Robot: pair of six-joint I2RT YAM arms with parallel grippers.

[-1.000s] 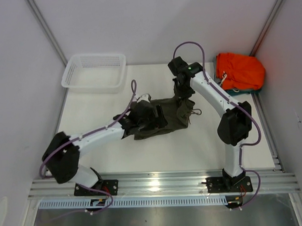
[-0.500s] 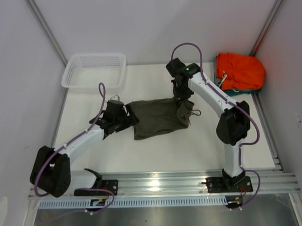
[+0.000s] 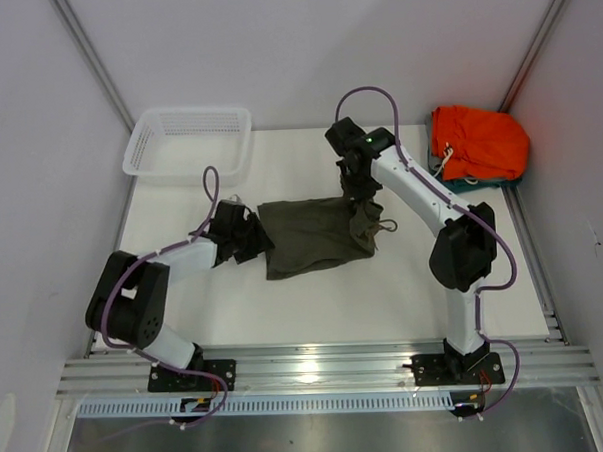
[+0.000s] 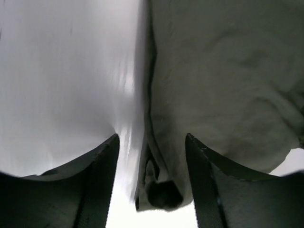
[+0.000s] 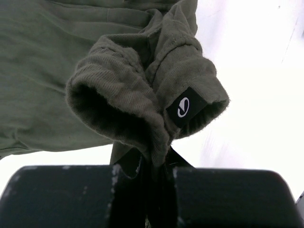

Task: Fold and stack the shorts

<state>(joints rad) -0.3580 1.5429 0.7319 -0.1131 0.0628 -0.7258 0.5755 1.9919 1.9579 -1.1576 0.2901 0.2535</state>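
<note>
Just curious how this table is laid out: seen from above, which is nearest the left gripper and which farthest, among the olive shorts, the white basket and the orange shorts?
From the left gripper, in the top view:
1. the olive shorts, right at its fingertips, mid-table.
2. the white basket, in the far left corner.
3. the orange shorts, in the far right corner.

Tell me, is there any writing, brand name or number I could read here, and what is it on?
No words or numbers can be read anywhere.
Only sign: a white oval logo, no letters, on a small black tag sewn to the olive shorts.
</note>
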